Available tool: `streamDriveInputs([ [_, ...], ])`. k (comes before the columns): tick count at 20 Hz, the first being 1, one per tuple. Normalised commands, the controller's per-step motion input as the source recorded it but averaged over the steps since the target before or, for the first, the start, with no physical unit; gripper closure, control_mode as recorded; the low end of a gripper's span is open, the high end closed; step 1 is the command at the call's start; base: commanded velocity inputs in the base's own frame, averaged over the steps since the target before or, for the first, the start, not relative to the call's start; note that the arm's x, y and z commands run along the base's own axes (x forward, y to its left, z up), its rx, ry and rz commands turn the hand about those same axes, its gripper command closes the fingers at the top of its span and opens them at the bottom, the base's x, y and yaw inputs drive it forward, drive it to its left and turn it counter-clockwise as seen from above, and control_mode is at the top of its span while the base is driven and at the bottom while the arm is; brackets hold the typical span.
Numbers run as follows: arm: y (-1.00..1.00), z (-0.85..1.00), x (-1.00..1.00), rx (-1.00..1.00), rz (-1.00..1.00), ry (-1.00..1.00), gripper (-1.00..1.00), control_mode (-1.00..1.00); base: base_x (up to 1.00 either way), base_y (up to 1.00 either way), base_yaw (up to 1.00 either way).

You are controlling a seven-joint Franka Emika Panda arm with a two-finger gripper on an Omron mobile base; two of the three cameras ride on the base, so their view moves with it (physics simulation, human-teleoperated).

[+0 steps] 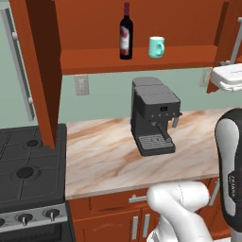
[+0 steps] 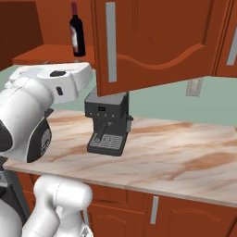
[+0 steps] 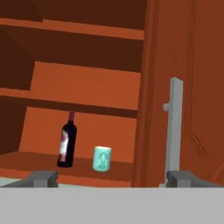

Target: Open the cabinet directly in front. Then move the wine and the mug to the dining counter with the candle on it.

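Here the cabinet (image 1: 142, 56) is standing open, both doors swung out, and the wine (image 1: 125, 32) is sitting upright on its bottom shelf with the mug (image 1: 156, 47) just beside it, the two apart. In the hand view the gripper (image 3: 114, 178) is spreading its fingers wide with nothing between them, facing the shelf beside the open door's silver handle (image 3: 174, 127). Below, a coffee machine (image 1: 153, 116) is resting on the marble worktop (image 1: 104, 160).

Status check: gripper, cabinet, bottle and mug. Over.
Gripper open, empty. Reddish-brown wooden cabinet open. Dark wine bottle and teal mug upright on bottom shelf, apart. Right door's silver handle close by right fingertip.
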Motion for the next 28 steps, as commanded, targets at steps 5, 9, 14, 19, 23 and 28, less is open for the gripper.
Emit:
streamDriveInputs([
  [5,0.96,0.0,-0.07,-0.22,-0.21,-0.05,-1.0,-1.0,0.0,0.0,0.0],
  [9,0.8,0.0,-0.06,-0.21,-0.23,-0.05,-1.0,-1.0,0.0,0.0,0.0],
  [14,0.38,0.0,0.0,-0.12,-0.19,0.01,-1.0,-1.0,0.0,0.0,0.0],
  [19,-0.09,0.0,0.0,-0.13,-0.18,0.14,-1.0,-1.0,0.0,0.0,0.0],
  [23,-0.45,0.0,0.0,-0.18,-0.2,0.23,-1.0,-1.0,0.0,0.0,0.0],
  [28,-0.43,0.0,0.0,-0.2,-0.18,0.27,-1.0,-1.0,0.0,0.0,0.0],
])
